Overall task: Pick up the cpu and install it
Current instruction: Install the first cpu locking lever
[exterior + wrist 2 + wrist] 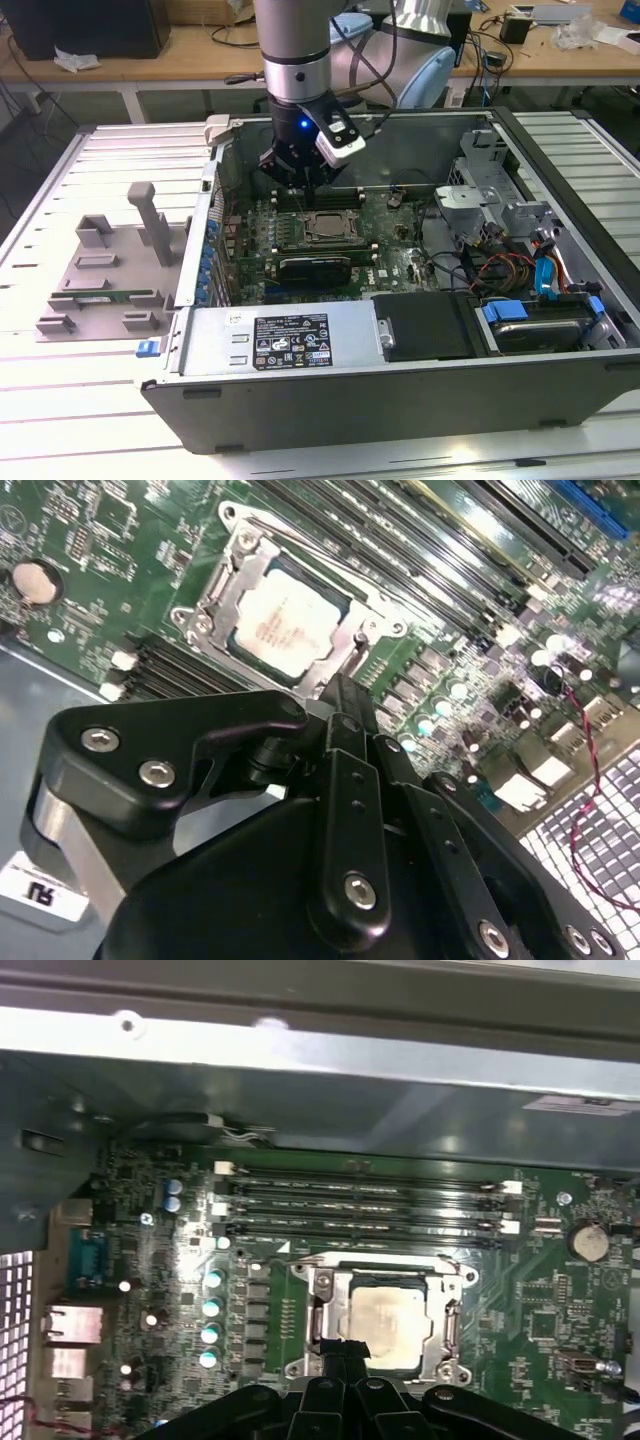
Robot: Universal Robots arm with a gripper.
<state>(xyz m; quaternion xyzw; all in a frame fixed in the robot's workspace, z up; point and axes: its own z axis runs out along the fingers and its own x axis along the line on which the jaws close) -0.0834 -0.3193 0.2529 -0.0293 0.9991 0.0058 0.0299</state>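
Note:
The cpu (325, 226) lies flat in the metal-framed socket on the green motherboard (395, 245), its pale silver top facing up. In both wrist views it sits inside the frame: cpu (285, 625), cpu (387, 1322). My gripper (300, 182) hangs just above the socket's rear edge, inside the open computer case. Its black fingers meet at the tips in both wrist views, gripper (341, 692), gripper (345, 1352), shut with nothing between them. The tips sit at the frame's edge, beside the chip rather than on it.
Empty memory slots (360, 1210) run along the socket's far side. The case wall (400, 125) rises close behind the gripper. A power supply (290, 340) and drive bay with cables (530, 290) fill the near and right parts. A grey fixture (110, 270) with a green memory stick lies outside, left.

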